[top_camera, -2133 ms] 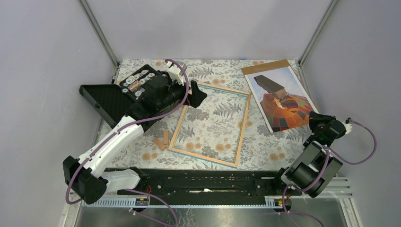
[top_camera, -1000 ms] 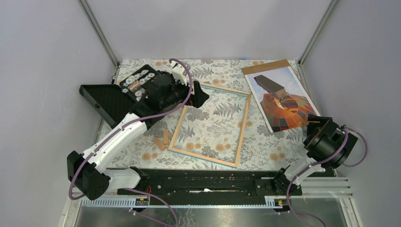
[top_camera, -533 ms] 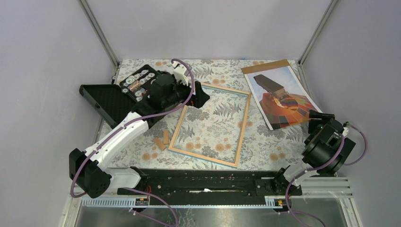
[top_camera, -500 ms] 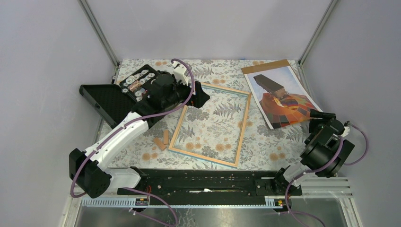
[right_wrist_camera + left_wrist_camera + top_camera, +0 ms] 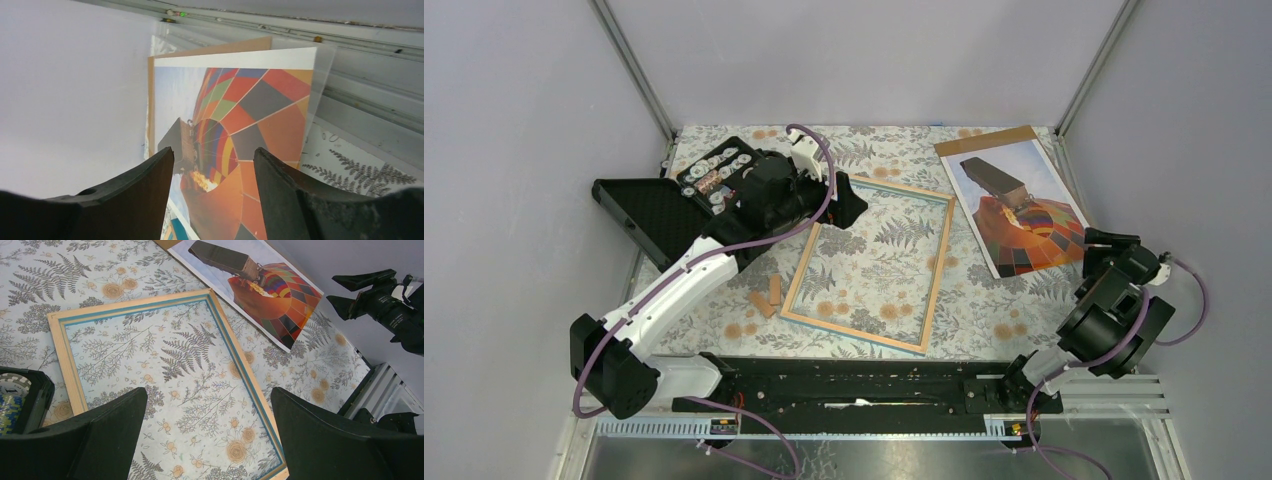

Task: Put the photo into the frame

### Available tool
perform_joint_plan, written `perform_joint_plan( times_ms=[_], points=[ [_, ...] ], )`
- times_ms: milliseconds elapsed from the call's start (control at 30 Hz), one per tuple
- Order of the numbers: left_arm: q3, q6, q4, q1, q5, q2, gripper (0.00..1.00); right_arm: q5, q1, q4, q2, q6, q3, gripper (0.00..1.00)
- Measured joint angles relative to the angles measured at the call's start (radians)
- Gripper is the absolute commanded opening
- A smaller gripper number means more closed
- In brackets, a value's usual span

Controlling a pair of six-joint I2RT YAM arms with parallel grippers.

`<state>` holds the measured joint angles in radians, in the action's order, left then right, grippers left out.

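The frame [image 5: 940, 262] lies flat mid-table, light wood rim up with a thin blue inner edge; the floral table cover shows through its pane. It fills much of the left wrist view. My left gripper [image 5: 846, 203] hangs above the frame's far left corner, open wide and empty [image 5: 209, 405]. The photo [image 5: 1022, 208], an orange hot-air balloon print, rests on a brown backing board [image 5: 984, 140] at the far right. My right gripper [image 5: 1094, 242] stands open beside the photo's near right corner. In the right wrist view the photo [image 5: 260, 100] shows between its fingers [image 5: 214, 157], untouched.
A black case [image 5: 709, 178] of small parts lies open at the far left, under the left arm. Two small wooden pieces [image 5: 769, 293] lie left of the frame. The enclosure's wall and metal post [image 5: 1084, 85] stand close to the right of the photo.
The right arm has lowered its gripper a little and opened it beside the photo's near corner. The left arm and frame have not moved; the photo's raised near edge has come back down.
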<state>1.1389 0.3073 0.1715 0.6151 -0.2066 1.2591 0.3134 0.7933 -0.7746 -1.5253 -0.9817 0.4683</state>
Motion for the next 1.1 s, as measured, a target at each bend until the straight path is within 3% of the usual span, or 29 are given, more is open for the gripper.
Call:
perform_joint_plan(
  times_ms=[367, 533, 733, 867, 1100],
  points=[
    [0.000, 0.006, 0.000, 0.000, -0.009, 0.005, 0.99, -0.183, -0.002, 0.239, -0.018, 0.113, 0.050, 0.79],
    [0.000, 0.008, 0.000, 0.000, -0.011, 0.012, 0.99, -0.196, -0.002, 0.148, -0.095, 0.111, 0.058, 0.78],
    [0.000, 0.007, 0.000, 0.000, -0.011, 0.013, 0.99, -0.190, -0.007, -0.003, -0.192, 0.089, 0.058, 0.69],
    [0.000, 0.007, 0.000, 0.000, -0.011, 0.015, 0.99, -0.179, -0.012, -0.057, -0.227, 0.066, 0.060, 0.52],
    [0.000, 0.007, 0.000, 0.000, -0.011, 0.020, 0.99, -0.143, -0.014, -0.074, -0.222, 0.023, 0.058, 0.03]
  ],
)
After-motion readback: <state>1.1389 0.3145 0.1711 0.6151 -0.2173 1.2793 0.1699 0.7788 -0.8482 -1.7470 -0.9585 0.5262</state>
